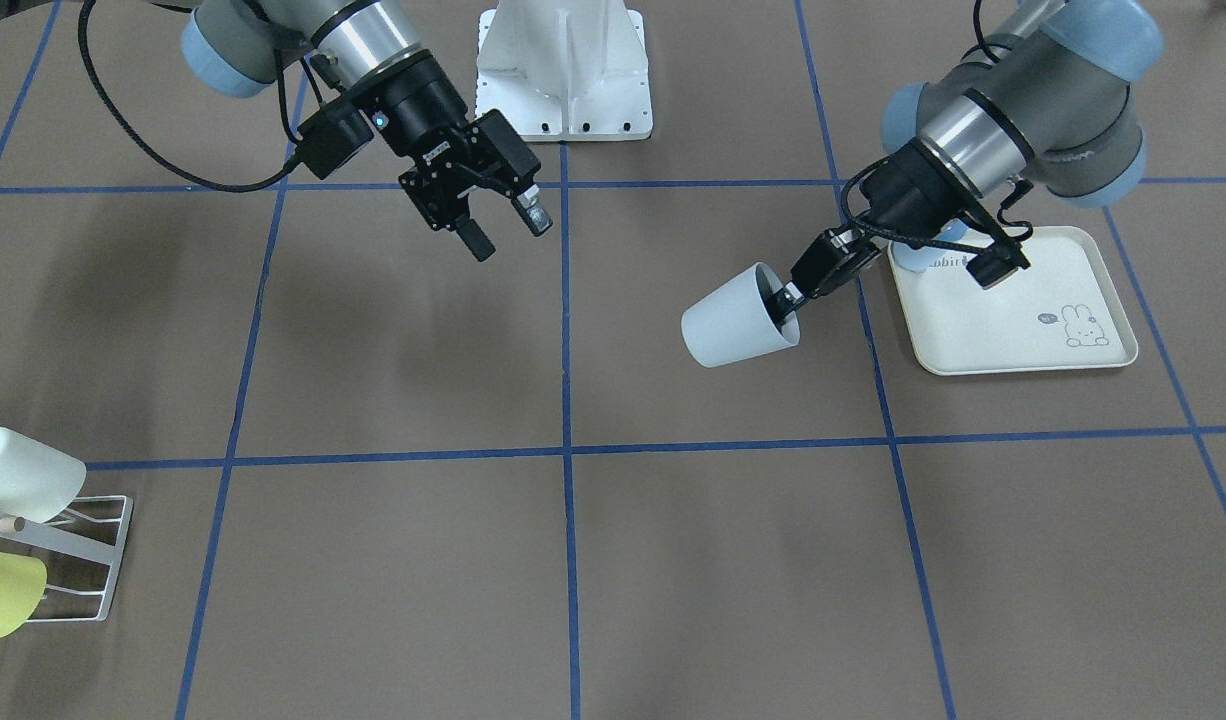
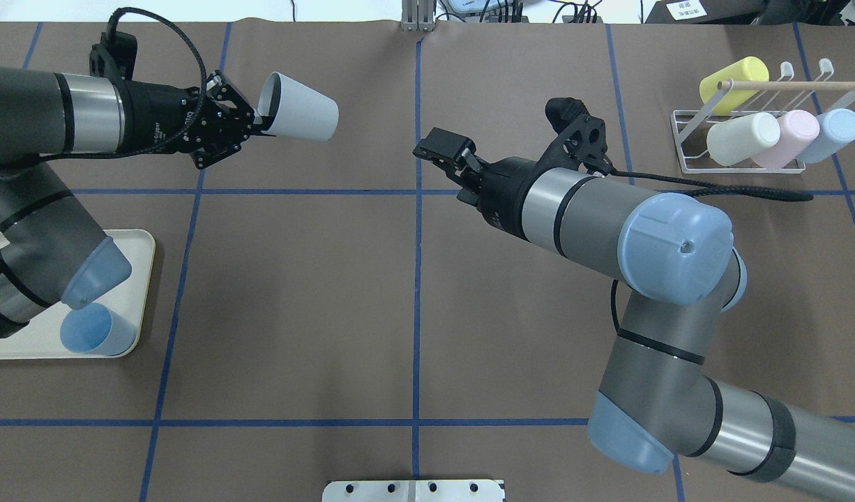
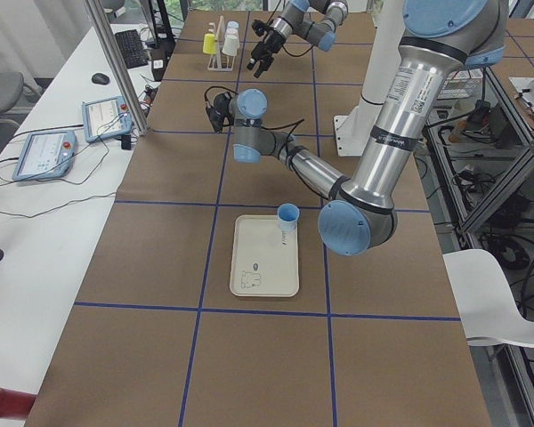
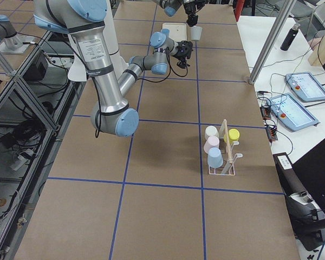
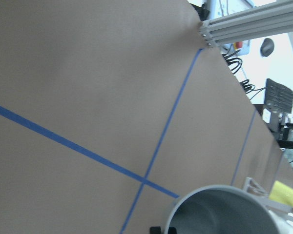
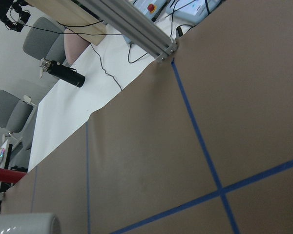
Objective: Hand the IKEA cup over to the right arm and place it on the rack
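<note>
Cup (image 2: 302, 110): pale grey-white, up off the worktop (image 2: 295, 314) and lying on its side, mouth turned back at the left gripper (image 2: 256, 124); it hangs over the left half, toward the far edge
Left gripper: pinching the cup's rim, one finger inside the mouth, one outside; its wrist view catches the grey inside of the cup at the bottom of the frame
Right gripper (image 1: 511, 232): fingers spread wide, nothing between them; it hovers over the middle of the worktop, turned the cup's way, well apart from it
Right arm (image 2: 609, 209): comes in from the right edge; long black cable (image 2: 720, 187) trailing off the wrist
Rack (image 2: 804, 84): at the far right corner; on it a yellow cup (image 2: 734, 77), a cream cup (image 2: 741, 138), a pink cup (image 2: 793, 136) and a light-blue cup (image 2: 832, 132)
Tray (image 1: 993, 320): cream, rabbit print, by the left edge; a blue cup (image 2: 93, 331) stands mouth-up on its corner nearest the robot
</note>
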Controlling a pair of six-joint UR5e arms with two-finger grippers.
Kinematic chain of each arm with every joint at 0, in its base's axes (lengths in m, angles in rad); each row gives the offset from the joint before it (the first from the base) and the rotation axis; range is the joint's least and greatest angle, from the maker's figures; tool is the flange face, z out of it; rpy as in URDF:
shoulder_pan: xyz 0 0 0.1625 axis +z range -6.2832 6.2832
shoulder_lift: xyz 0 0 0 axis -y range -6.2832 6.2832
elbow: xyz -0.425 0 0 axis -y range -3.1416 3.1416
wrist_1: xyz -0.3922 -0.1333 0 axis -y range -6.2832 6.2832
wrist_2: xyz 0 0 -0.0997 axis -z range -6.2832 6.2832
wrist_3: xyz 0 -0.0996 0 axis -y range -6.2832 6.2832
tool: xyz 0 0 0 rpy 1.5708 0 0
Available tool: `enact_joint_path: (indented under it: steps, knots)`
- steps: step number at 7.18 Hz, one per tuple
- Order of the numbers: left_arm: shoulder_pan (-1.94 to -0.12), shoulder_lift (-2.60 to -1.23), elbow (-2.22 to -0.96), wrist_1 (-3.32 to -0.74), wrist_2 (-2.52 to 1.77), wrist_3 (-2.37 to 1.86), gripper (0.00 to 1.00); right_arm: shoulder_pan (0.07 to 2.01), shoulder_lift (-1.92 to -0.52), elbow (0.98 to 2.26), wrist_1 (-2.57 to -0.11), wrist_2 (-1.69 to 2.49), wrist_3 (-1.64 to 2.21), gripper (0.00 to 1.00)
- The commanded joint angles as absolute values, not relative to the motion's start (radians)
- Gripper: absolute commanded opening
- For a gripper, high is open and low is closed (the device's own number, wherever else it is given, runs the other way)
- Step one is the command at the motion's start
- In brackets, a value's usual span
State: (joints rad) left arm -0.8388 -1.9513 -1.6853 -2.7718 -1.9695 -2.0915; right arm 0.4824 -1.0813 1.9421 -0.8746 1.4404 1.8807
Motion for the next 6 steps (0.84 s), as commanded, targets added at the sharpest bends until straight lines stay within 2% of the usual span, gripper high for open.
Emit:
enact_joint_path:
  steps: [1,6]
  knots:
    - [-0.775,-1.951,-1.677,-2.968,-1.801,-2.268,0.00,0.456,-1.063,1.941,-0.713,1.440,2.059,0.99]
    - [-0.715,-1.956,-1.675,-3.198,-1.799,-2.453,0.00,0.456,-1.057,1.927,-0.596,1.437,2.221,0.99]
